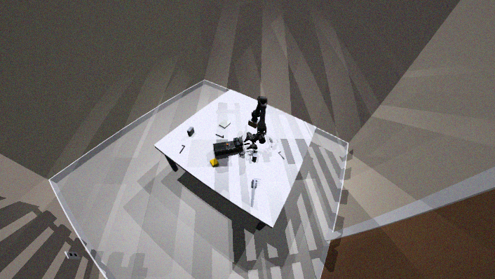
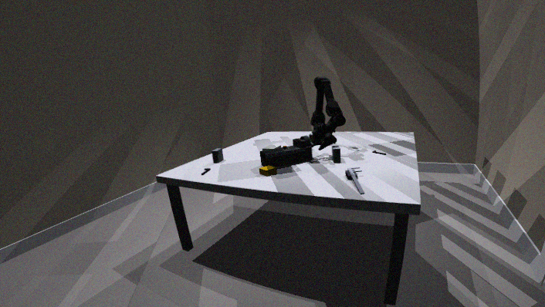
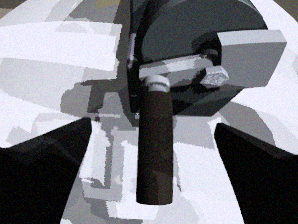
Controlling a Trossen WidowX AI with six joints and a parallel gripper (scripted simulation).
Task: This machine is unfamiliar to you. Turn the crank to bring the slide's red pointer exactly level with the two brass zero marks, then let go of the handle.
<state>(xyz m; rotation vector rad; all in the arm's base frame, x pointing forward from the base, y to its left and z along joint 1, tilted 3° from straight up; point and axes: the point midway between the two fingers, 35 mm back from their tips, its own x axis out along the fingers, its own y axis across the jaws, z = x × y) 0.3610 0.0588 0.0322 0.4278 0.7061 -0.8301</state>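
Observation:
The dark machine (image 1: 224, 149) (image 2: 286, 156) stands on the table. A small orange-red spot (image 1: 227, 144) (image 2: 285, 146) shows on its top; the brass marks are too small to tell, so whether the pointer is level with them cannot be seen. In the wrist view the crank arm (image 3: 175, 66) crosses a dark disc (image 3: 190, 27), and the brown handle (image 3: 155, 145) extends from its left end toward the camera. My gripper (image 3: 154, 127) (image 1: 246, 144) (image 2: 316, 147) is open, one finger on each side of the handle, with visible gaps and neither finger touching it.
A yellow block (image 1: 214, 162) (image 2: 268, 170) lies beside the machine. A dark upright object (image 1: 254, 158) (image 2: 336, 154) stands near the gripper. A caliper-like tool (image 1: 253, 193) (image 2: 355, 180) lies toward the front. A grey block (image 1: 190, 131) (image 2: 218, 155) stands at the left.

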